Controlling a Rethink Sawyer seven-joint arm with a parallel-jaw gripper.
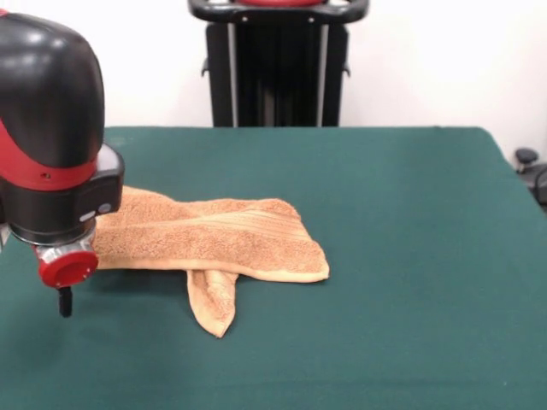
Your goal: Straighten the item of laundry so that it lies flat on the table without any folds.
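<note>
Though on table, towel folded.

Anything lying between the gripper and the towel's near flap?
Nothing: the front view shows only bare green table between the gripper and the flap of the towel.

One towel, one arm, one bench

A single orange-tan towel lies on one green bench; one red-and-black robot arm carries one end effector, and one black pedestal stands at the far side.
</note>
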